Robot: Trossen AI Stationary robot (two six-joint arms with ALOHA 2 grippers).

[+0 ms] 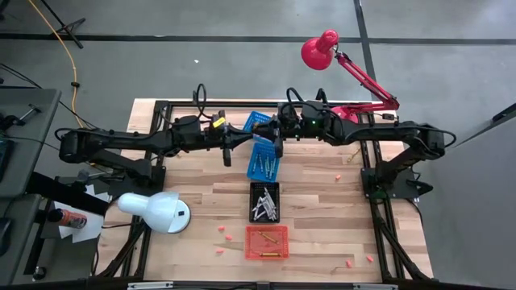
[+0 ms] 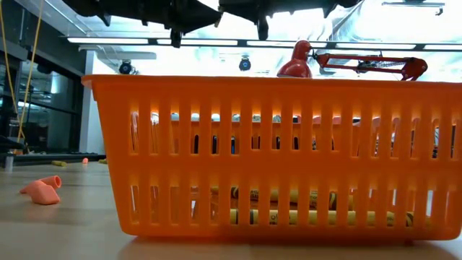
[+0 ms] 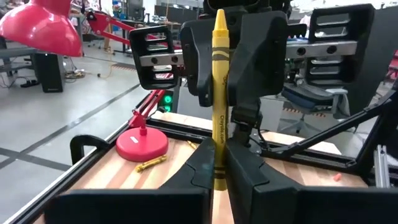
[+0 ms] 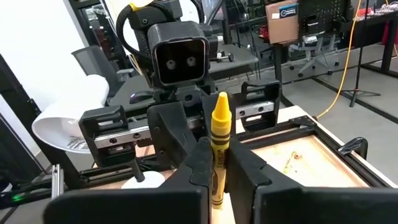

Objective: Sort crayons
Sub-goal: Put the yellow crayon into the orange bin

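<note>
Crayon (image 3: 219,93), yellow, is pinched upright between both pincers above the blue basket (image 1: 263,159): left pincer (image 3: 217,165) clamps it, right pincer (image 4: 217,165) clamps it too. Ease one grip off before you pull away, keeping the stick vertical. Its wrapper reads Crayola.

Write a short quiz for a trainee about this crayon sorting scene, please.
1. True or false: the left hand and the right hand both grip the yellow crayon.
2. In the high view, the lamp on the left arm's side is: A red, B white, C green.
3. Fill in: in the low view, the ___ basket fills the foreground.
Key: 1 true; 2 B; 3 orange.
</note>
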